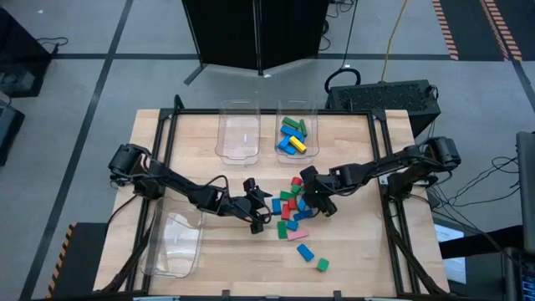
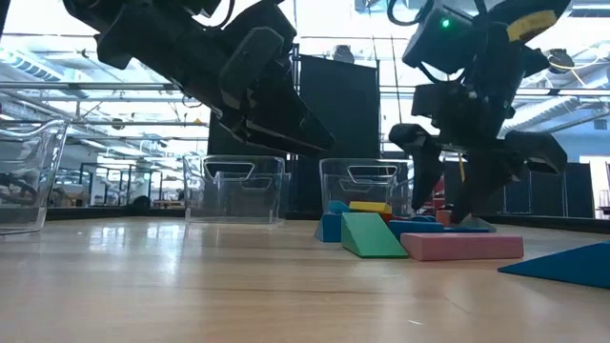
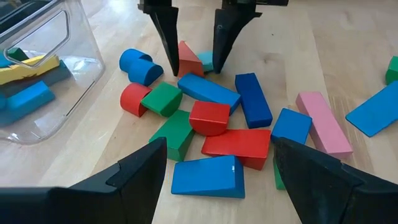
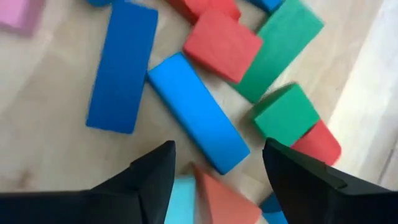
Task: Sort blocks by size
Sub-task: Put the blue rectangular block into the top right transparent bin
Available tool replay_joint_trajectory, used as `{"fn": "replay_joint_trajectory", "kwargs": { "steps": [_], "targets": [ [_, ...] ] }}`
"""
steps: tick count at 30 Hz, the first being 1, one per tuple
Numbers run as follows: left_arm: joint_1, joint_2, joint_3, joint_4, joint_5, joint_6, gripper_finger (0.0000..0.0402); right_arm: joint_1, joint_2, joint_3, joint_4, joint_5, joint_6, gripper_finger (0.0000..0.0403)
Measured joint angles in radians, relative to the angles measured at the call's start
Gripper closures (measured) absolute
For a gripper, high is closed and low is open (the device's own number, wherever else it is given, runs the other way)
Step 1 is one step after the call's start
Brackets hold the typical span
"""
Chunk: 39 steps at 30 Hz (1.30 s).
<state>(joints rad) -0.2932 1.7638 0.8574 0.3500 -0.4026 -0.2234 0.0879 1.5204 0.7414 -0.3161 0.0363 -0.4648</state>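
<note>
Right tool point(image 4: 214, 171) spread over glossy red wedge point(image 4: 225, 202), blocks point(image 3: 211, 130).

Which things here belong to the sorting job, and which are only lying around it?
Part of the job:
- blocks in the pile
- blocks already in the right bin
- pink block
- right gripper, open over a red block
- left gripper, open beside the pile

Just lying about:
- black case
- cables
</note>
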Motion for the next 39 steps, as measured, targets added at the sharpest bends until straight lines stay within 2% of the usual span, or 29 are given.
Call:
{"fn": "replay_joint_trajectory", "kwargs": {
  "steps": [9,15,24,28,36,39],
  "targets": [
    [0.016,0.0,0.0,0.0,0.0,0.0,0.0104,-0.029,0.033,0.0,0.021,-0.07,-0.026,0.0178],
    [0.019,0.0,0.0,0.006,0.0,0.0,0.0104,-0.03,0.099,0.024,0.046,-0.069,-0.041,0.0178],
    [0.019,0.0,0.0,0.0,0.0,0.0,0.0104,-0.031,0.189,0.135,-0.073,-0.069,-0.005,0.0188],
    [0.019,0.0,0.0,-0.001,0.0,-0.001,0.0104,-0.03,0.184,0.146,-0.091,-0.069,0.005,0.0226],
    [0.018,0.0,0.0,-0.004,0.0,0.001,0.0104,-0.03,0.175,0.15,-0.079,-0.057,0.008,0.0348],
    [0.018,0.0,0.0,-0.01,0.0,0.024,0.0104,-0.029,0.174,0.15,-0.078,-0.057,0.012,0.0363]
  ]
}}
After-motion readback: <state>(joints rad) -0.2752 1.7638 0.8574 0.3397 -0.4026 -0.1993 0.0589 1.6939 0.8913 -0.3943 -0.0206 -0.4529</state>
